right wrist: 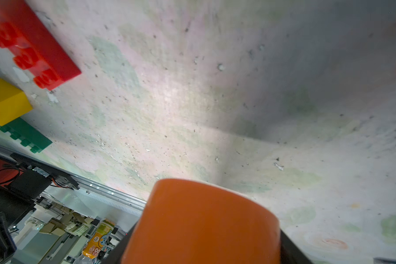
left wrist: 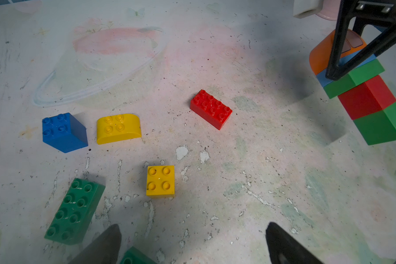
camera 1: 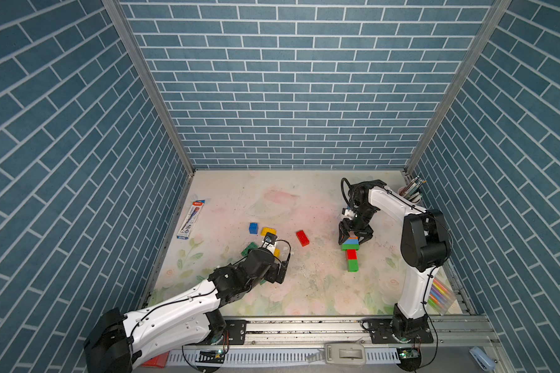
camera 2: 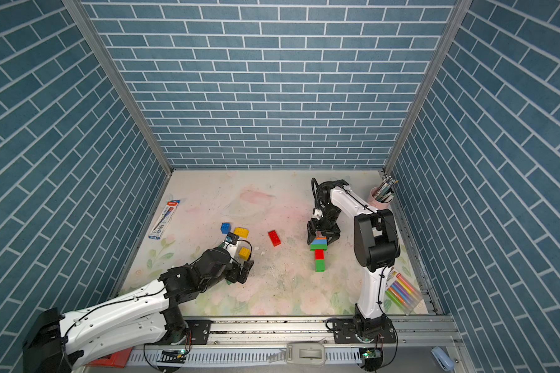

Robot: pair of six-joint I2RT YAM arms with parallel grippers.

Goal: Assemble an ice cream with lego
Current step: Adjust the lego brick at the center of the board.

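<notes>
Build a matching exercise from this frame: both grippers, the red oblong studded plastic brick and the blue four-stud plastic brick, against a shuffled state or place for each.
Column one
1. left gripper
2. right gripper
3. red oblong studded plastic brick
4. blue four-stud plastic brick

Column two
A. lies alone, studs up, touching no other brick
B. open, holding nothing
C. beside the yellow rounded-top plastic brick
D. shut on the orange rounded plastic brick

Pairs: 1-B, 2-D, 3-A, 4-C.
</notes>
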